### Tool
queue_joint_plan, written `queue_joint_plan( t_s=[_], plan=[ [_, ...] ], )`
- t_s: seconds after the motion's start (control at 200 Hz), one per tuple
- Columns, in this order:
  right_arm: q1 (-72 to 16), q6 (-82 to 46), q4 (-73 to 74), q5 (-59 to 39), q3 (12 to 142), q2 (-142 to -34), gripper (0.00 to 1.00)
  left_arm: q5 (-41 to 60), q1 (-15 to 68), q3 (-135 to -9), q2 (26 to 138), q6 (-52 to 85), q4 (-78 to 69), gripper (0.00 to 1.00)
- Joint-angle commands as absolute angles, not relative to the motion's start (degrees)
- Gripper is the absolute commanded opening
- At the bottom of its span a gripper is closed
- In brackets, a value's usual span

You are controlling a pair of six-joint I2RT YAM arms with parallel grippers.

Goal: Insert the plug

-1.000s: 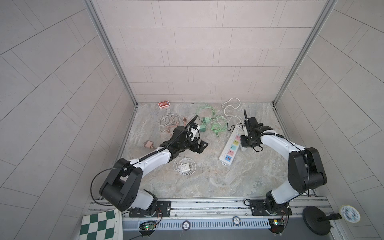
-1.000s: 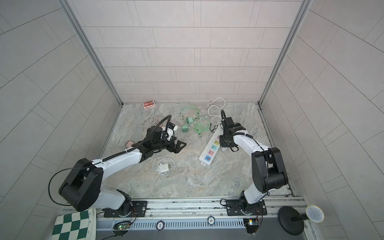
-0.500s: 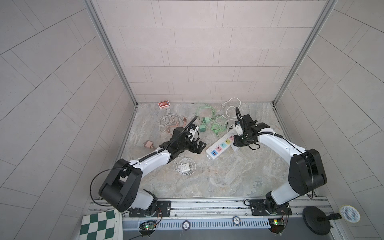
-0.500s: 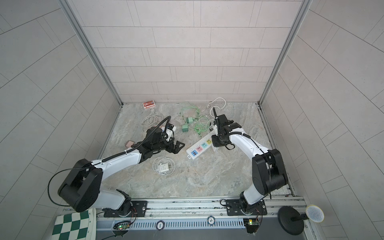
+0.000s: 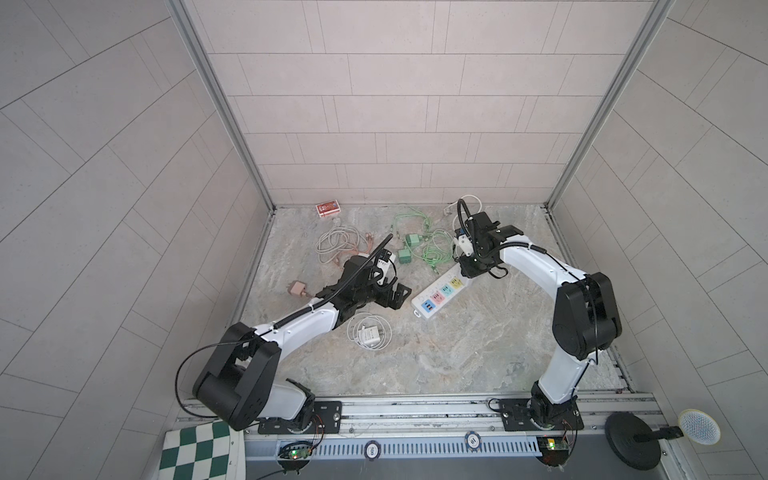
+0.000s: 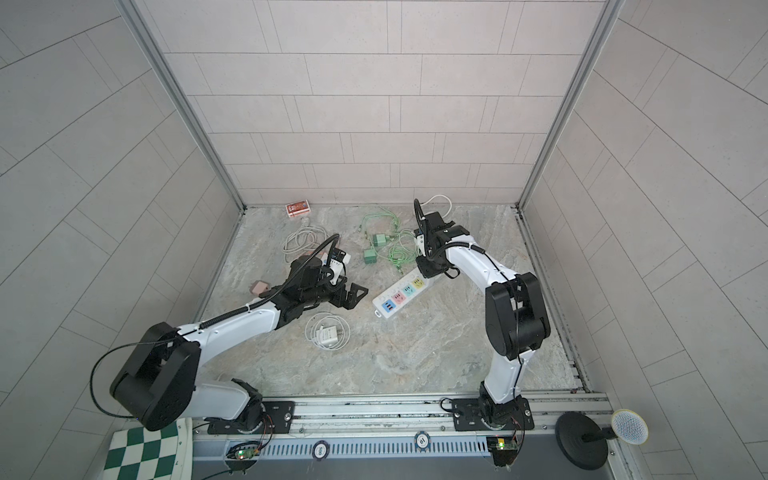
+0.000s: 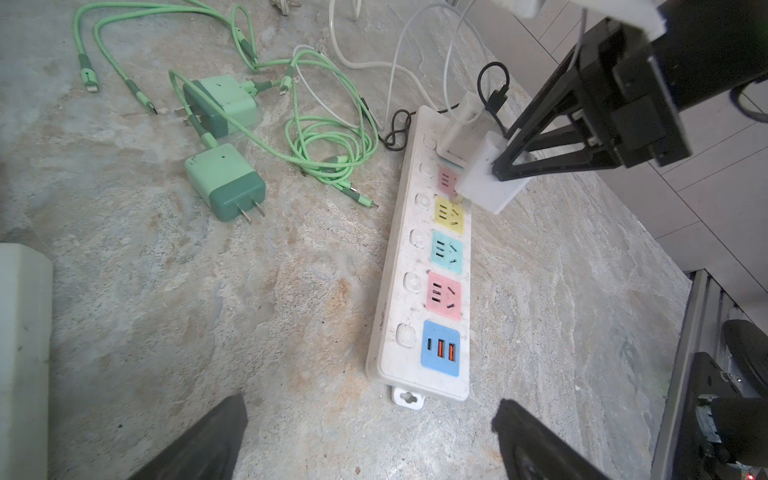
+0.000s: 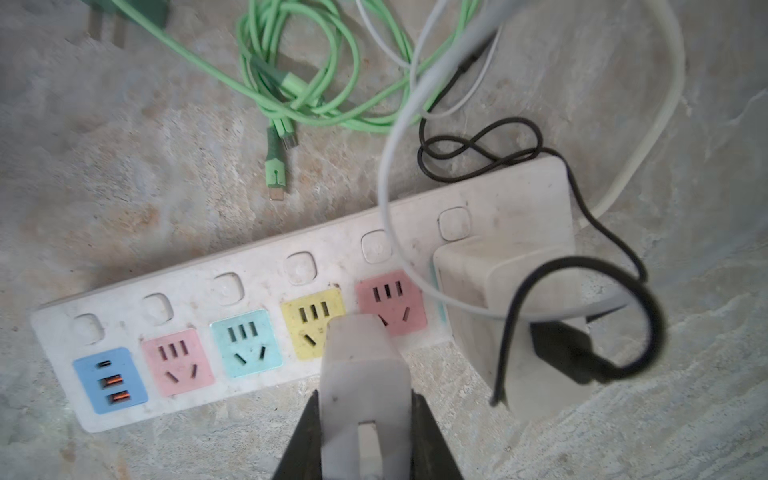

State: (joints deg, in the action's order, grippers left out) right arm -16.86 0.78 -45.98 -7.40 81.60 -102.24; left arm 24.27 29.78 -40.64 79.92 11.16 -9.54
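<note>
While the right claw [image 7: 498, 166] pinches the white plug [image 7: 482, 187] at the yellow socket [image 7: 449, 214], the power strip [image 5: 432, 299] on the tabletop [image 5: 457, 353] runs from 8 to 2 o'clock in both top views; the left claw [image 5: 395, 297], wide open, sits at its 9 o'clock side.

White links [image 5: 299, 328], blk joints [image 5: 586, 320], blk cables [image 5: 521, 246]

Pale tiled walls on three sides: back wall [image 5: 386, 116], left wall [image 5: 104, 187], right wall [image 5: 685, 208], with metal corner posts [image 5: 220, 104] where they meet. Below, a marbled grey-beige tabletop [image 5: 457, 353], evenly lit, soft shadows. Along the front, a metal rail [image 5: 415, 409], and a green-and-white checkerboard [image 5: 195, 453] beside it.
</note>
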Motion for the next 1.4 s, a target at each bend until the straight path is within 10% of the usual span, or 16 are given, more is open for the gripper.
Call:
queue_joint_plan(
  t_s=[0.0, 1.391],
  plan=[
    [-16.9, 4.4, -47.9, -3.7, 82.7, -102.4, 0.02, 24.8, 30.1, -39.9, 78.4, 11.3, -9.8, 1.00],
    [-17.9, 12.4, -39.3, 1.3, 78.3, -102.5, 0.00, 27.0, 30.0, -40.8, 80.9, 11.4, -11.3, 1.00]
  ],
)
